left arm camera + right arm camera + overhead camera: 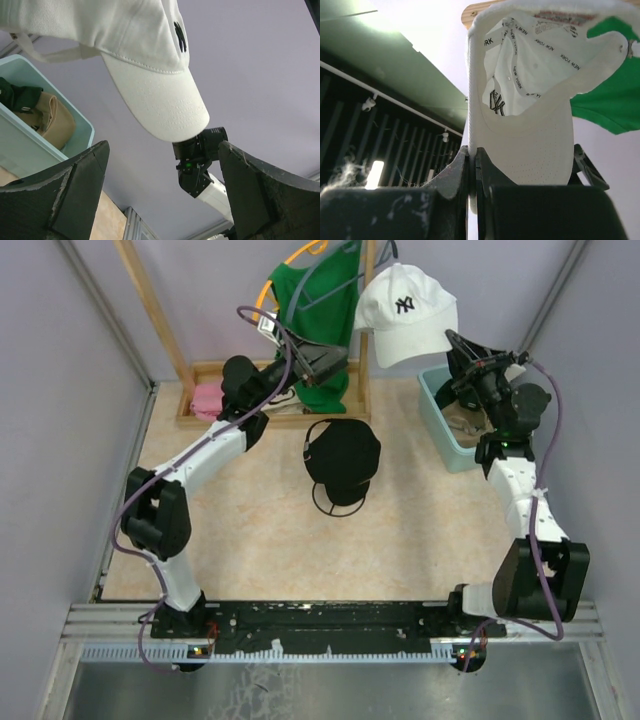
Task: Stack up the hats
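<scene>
My right gripper (456, 343) is shut on the brim edge of the white cap (405, 302) and holds it high in the air at the back right. In the right wrist view the brim is pinched between the fingers of the right gripper (475, 165), and the white cap (530, 100) shows its inside. A black cap (343, 453) lies on the table's middle; a second one under it cannot be told. The tan cap (50, 120) lies in the light blue bin (30, 145). My left gripper (335, 360) is open and empty, left of the white cap (145, 65).
The light blue bin (445, 430) stands at the back right under the right arm. A wooden rack (160, 330) at the back holds a green shirt (315, 300) on an orange hanger (300, 255). A pink cloth (207, 398) lies on the rack's base.
</scene>
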You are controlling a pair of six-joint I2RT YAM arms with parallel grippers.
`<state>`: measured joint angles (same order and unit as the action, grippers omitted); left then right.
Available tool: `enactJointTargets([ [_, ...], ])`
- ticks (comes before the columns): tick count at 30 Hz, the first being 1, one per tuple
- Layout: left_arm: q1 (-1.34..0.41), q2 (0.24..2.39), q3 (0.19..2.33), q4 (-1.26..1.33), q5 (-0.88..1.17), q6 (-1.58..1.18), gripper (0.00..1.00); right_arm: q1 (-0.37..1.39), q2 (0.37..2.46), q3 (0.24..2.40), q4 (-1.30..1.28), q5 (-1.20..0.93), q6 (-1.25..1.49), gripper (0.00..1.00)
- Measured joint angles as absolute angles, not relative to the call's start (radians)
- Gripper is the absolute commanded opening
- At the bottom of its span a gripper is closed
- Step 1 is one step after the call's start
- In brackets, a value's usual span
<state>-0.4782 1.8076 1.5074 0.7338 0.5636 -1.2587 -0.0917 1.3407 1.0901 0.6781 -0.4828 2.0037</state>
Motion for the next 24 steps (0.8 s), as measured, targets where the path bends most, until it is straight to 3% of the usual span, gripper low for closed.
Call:
enactJointTargets([
  [21, -0.495, 2.036, 1.749, 0.838, 0.5, -1.314, 0.97, -0.01, 1.276, 0.962, 0.848, -0.502, 2.08, 0.0],
  [24, -0.502, 2.048, 1.759, 0.841, 0.498, -1.32, 0.89, -0.006, 1.27, 0.94, 0.847, -0.514, 2.08, 0.0],
])
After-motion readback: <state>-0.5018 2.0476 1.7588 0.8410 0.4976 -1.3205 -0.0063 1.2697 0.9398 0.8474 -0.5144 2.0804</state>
